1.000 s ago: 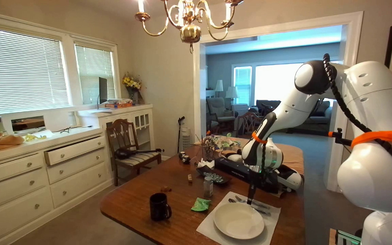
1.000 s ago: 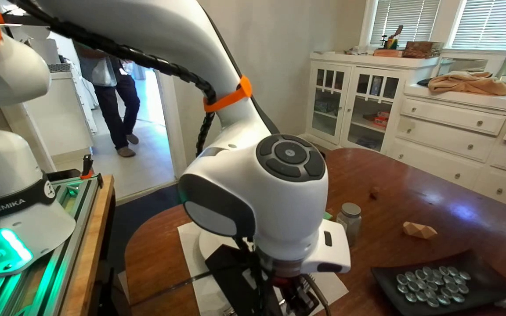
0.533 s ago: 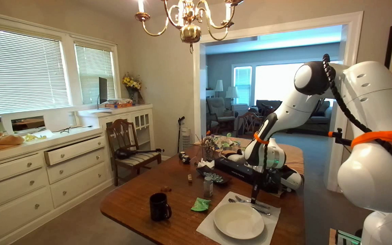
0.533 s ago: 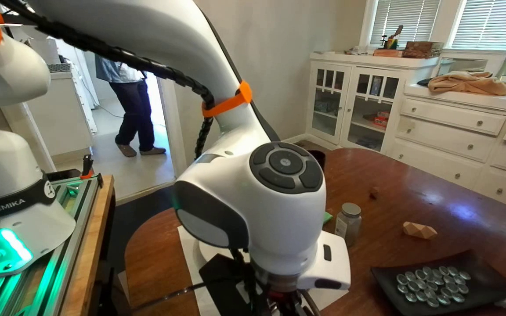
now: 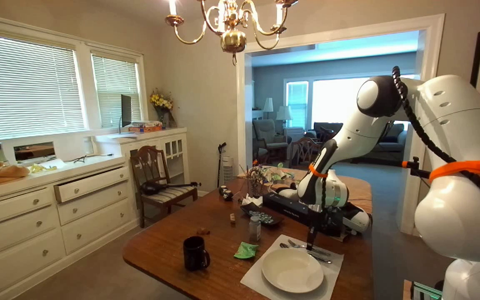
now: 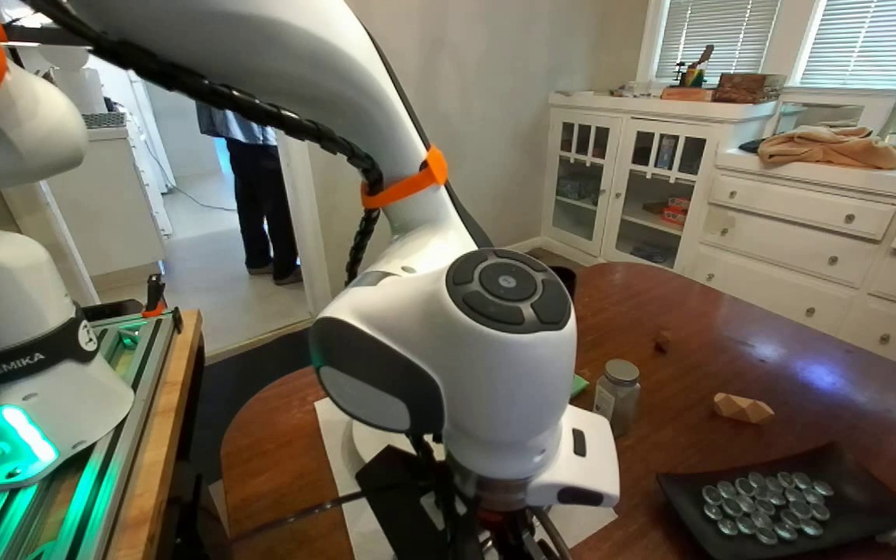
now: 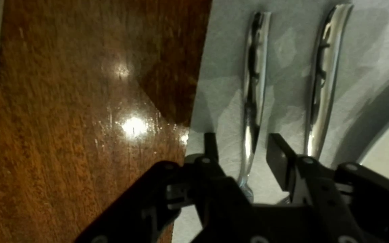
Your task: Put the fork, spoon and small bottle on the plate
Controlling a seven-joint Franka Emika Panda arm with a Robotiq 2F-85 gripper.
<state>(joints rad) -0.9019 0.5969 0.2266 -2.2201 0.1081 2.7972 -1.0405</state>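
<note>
On placemat [image 7: 226,44]: one plate [image 5: 293,271], one spoon [image 7: 324,79], one fork [image 7: 254,96]; claw [image 7: 242,145] apart, seemingly astride fork.

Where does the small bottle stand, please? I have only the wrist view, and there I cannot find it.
Observer: In an exterior view, the small bottle stands upright on the table, off the placemat.
Operator: Thank you. Which utensil lies inside the open gripper? Its head is hidden from me.
Observer: Probably the fork: in an exterior view, its head looks tined.
Operator: Understood. Is any person around?
Observer: Yes, in an exterior view a person stands in the background.
</note>
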